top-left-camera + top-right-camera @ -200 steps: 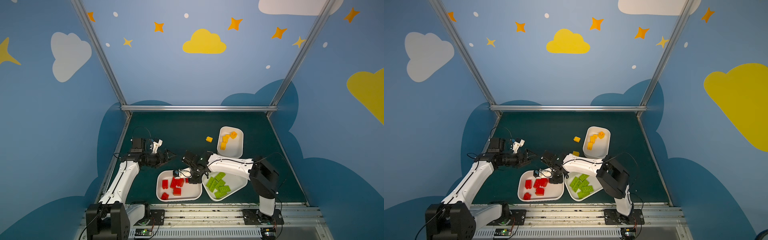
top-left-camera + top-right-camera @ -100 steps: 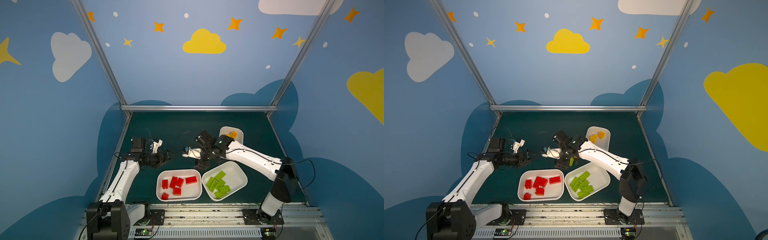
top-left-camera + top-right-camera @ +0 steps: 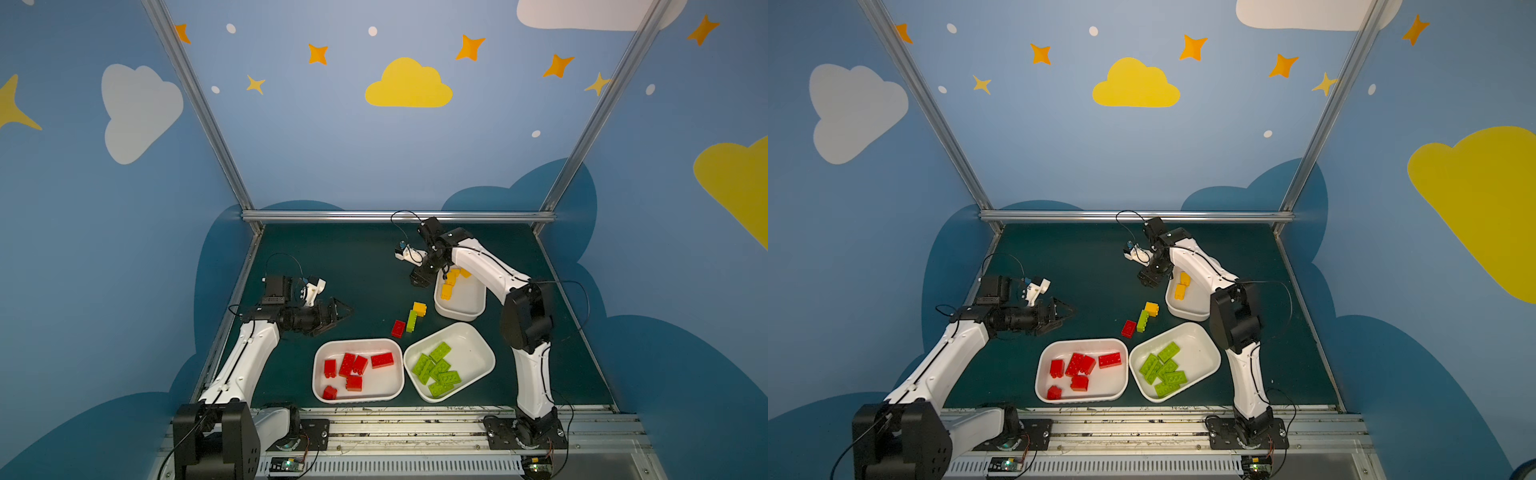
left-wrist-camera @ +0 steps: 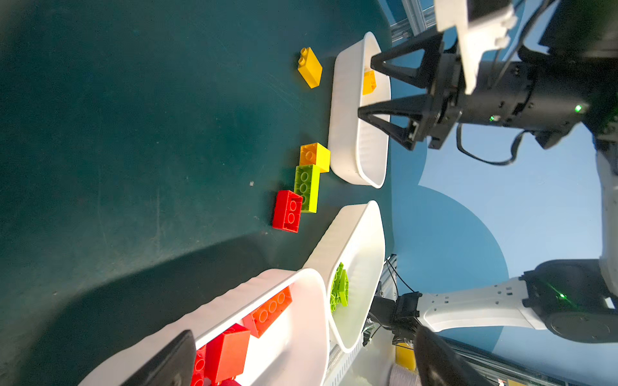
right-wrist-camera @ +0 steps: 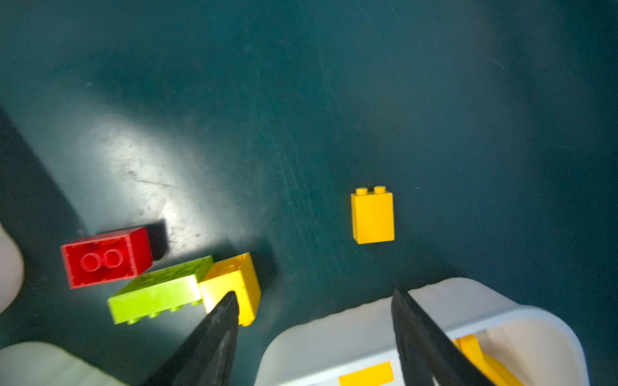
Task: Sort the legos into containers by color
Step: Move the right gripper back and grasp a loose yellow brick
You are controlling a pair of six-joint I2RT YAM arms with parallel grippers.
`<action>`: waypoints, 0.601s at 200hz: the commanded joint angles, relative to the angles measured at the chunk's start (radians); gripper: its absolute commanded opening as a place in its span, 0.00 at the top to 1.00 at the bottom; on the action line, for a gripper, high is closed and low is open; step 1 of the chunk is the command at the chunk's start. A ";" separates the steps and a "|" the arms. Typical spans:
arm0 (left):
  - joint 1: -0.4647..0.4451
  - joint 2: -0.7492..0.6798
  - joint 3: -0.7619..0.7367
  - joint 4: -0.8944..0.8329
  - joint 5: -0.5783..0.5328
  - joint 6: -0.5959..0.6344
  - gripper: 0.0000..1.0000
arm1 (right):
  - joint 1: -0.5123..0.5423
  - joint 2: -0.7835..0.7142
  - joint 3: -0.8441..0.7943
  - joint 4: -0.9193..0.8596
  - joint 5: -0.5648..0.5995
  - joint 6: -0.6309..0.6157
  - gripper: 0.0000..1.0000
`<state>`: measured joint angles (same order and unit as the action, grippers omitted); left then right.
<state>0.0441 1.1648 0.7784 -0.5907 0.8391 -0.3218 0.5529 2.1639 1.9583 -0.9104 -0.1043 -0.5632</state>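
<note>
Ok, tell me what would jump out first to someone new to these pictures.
Blocks of colour first: a red-filled tray near the front, a green-filled tray beside it, a yellow-filled tray farther back. Between them, a loose red brick, green brick and yellow brick lie bunched together on the dark mat. The right gripper hangs open above the mat just left of the yellow-filled tray.

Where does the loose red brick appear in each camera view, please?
Top view: red brick below centre, just left of the green brick.
Top view: red brick below centre, left of the green brick.
Left wrist: red brick near the middle, beside the green brick.
Right wrist: red brick, blurred, beside the green brick.
Shared landmark: the green brick, with a yellow brick at its other end.
</note>
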 commanded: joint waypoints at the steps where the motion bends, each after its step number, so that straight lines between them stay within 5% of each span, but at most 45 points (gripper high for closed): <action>1: 0.004 -0.008 0.007 -0.013 0.018 0.005 0.00 | -0.019 0.062 0.083 -0.059 0.001 -0.011 0.27; 53: 0.004 -0.010 0.009 -0.029 0.012 0.008 0.01 | -0.039 0.249 0.261 -0.112 0.005 -0.038 0.26; 120: 0.004 0.012 0.013 -0.032 0.014 0.007 0.01 | -0.054 0.334 0.284 -0.101 0.011 -0.054 0.28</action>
<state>0.0441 1.1652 0.7784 -0.6025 0.8387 -0.3214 0.5102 2.4706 2.2089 -0.9924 -0.0906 -0.6075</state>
